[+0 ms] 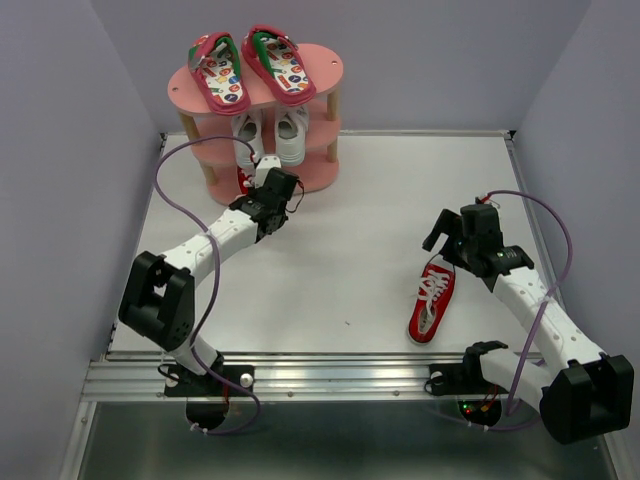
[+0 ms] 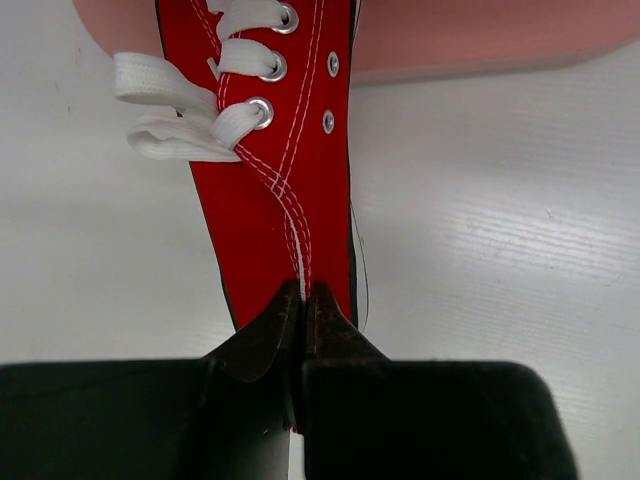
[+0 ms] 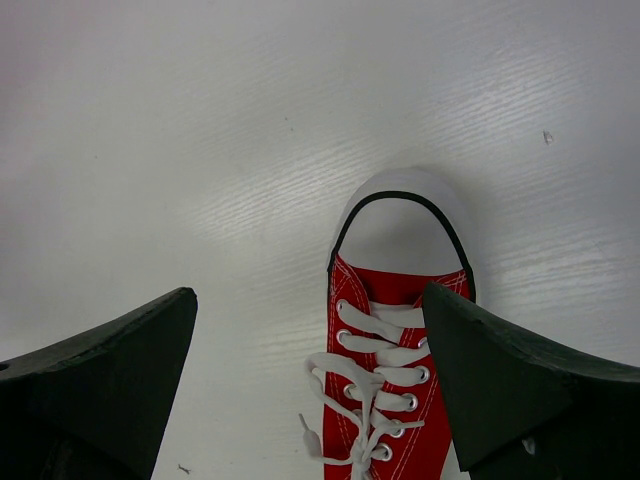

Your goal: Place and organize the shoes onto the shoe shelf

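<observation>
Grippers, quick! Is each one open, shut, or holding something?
Left gripper: jaws shut on the heel of a red sneaker.
Right gripper: jaws open, empty, above the second red sneaker.

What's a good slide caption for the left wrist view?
Left gripper shut on the heel of a red sneaker pointing toward the pink shelf.

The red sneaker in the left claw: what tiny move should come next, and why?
Probably slide the red sneaker a little further onto the bottom board of the shoe shelf, then let go. The left claw is shut on the heel, and the heel half hangs over the white table.
</observation>
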`<state>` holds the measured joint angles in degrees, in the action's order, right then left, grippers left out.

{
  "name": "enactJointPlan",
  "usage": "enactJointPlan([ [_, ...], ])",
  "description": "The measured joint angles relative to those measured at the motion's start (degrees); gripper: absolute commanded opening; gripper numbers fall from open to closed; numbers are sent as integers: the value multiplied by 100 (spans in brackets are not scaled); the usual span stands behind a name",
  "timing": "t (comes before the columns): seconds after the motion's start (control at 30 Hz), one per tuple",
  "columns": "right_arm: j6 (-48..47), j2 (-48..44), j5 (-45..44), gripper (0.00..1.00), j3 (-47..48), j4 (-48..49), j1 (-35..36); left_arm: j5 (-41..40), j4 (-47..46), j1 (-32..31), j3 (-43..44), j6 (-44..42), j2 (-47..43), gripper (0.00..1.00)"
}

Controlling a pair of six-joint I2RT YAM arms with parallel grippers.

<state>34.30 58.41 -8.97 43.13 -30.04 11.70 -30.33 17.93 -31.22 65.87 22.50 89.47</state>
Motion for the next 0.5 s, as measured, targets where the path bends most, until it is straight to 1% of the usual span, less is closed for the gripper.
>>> enactJointPlan([
  [0.3, -4, -2, 0, 100, 0, -15, 0, 162, -863, 275, 0, -531, 334, 0],
  [0.5, -7, 0, 0, 100, 0, -48, 0, 232, -1182, 323, 0, -704, 634, 0],
])
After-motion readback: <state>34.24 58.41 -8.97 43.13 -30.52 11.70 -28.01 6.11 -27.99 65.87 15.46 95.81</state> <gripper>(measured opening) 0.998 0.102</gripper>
